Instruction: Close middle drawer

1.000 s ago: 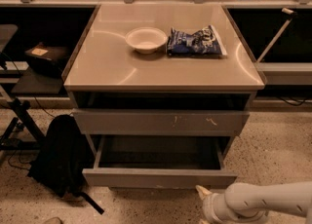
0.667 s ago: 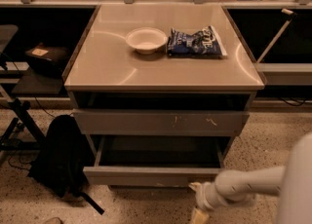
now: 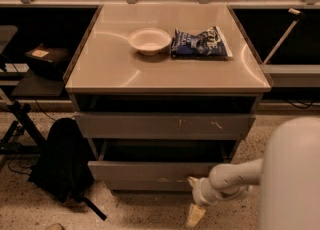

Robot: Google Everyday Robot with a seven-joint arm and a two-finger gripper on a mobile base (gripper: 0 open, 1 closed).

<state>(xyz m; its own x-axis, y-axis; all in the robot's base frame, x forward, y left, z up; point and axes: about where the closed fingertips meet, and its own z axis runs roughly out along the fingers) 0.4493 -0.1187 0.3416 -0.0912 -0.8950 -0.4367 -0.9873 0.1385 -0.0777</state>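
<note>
Grey drawer fronts run all the way down this cabinet, so quick note on which one we mean: the middle drawer (image 3: 145, 170) is the plain, handle-less one pulled out at the lower centre of the frame. Its box interior shows dark behind the front, and it sits right under the scratched drawer front (image 3: 165, 125), which is set further back. The gripper (image 3: 195, 216) is at the bottom of the frame, a bit right of centre, hanging off the pale arm (image 3: 235, 178) that comes in from the lower right. It points down at the floor, just beside the right part of the drawer's front. It's open, and the hand is already against the front. Our read is that we're partway through the push, with the push itself not yet done, since the drawer is partly in but still out. For the next move we'd want something solid set flat against that front, nearer the middle than the right end so the box doesn't skew on its runners. Then it's a straight, level shove back into the cabinet until the front is flush. Up on the tabletop (image 3: 110, 71) the white bowl (image 3: 149, 40) and blue snack bag (image 3: 200, 43) are well out of the way, as is the black backpack (image 3: 62, 161) at lower left.
</note>
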